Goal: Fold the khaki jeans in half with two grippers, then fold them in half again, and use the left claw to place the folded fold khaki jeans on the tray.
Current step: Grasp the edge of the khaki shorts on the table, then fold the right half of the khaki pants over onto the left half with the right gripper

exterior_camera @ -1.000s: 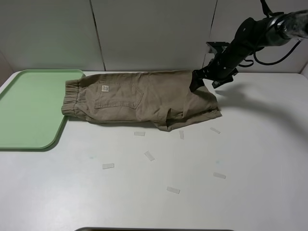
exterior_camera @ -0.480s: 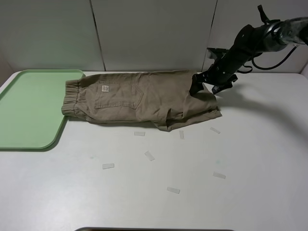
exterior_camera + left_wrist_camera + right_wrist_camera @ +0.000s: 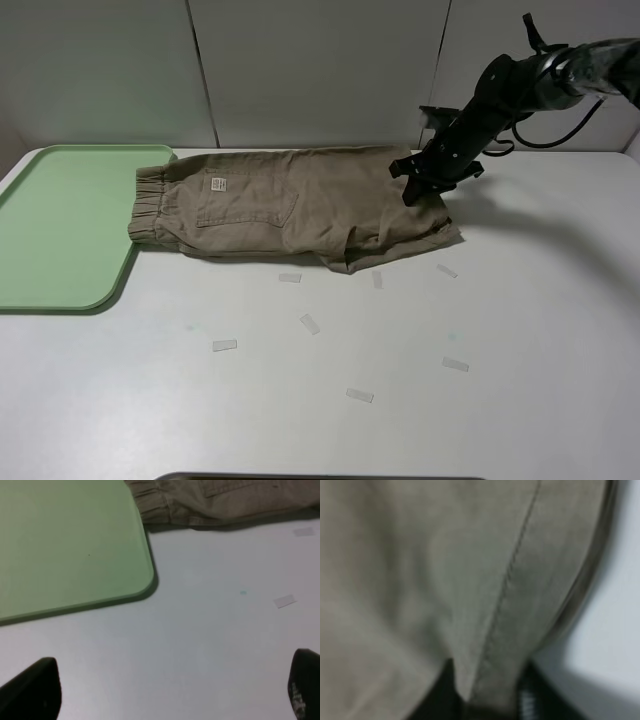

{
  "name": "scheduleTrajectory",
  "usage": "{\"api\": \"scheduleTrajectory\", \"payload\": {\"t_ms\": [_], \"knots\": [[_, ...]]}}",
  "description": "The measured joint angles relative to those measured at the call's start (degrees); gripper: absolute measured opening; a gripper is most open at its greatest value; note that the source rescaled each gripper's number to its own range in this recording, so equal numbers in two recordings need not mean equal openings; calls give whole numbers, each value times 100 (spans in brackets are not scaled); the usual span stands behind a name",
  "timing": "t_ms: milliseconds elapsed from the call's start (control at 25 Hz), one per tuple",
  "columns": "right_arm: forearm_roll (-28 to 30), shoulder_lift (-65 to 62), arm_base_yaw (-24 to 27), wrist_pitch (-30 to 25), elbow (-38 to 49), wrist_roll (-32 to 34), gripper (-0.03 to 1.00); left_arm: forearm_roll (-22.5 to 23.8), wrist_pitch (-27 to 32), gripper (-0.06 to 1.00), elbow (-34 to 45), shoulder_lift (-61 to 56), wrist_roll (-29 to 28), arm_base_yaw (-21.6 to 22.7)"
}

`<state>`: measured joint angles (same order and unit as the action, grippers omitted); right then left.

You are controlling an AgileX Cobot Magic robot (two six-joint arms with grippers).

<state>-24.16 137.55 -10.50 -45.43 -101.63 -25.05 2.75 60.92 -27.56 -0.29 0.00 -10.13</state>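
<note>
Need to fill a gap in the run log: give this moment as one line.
khaki jeans: flat, waistband at tray edge | right gripper: shut on leg hem | left gripper: open, empty, over table

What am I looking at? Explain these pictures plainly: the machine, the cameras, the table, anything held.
This is a robot with two black arms, each ending in a pincer tool. The wide picture comes from a camera mounted high, and only the right arm shows there. The other two pictures come from cameras on the wrists. On the white table lie khaki shorts, their waistband at the edge of a green tray, plus scattered paper slips. The right tool pinches the shorts at the leg end, and its wrist picture shows the cloth between the fingers up close. The left tool is open and holds nothing, above bare table near the tray's corner.
</note>
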Motion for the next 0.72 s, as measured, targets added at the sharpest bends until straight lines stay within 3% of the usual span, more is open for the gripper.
{"api": "scheduleTrajectory", "payload": {"t_ms": [40,80,280,480,720], "knots": [[-25,13,-70,-28,0,0,6,0,0,88,0,0,0,0],[-25,13,-143,-50,0,12,3,0,0,88,0,0,0,0],[390,4,-300,-75,0,111,3,0,0,88,0,0,0,0],[1443,-189,-362,-381,20,647,3,0,0,88,0,0,0,0],[2277,-593,-171,-767,34,1071,3,0,0,88,0,0,0,0]]}}
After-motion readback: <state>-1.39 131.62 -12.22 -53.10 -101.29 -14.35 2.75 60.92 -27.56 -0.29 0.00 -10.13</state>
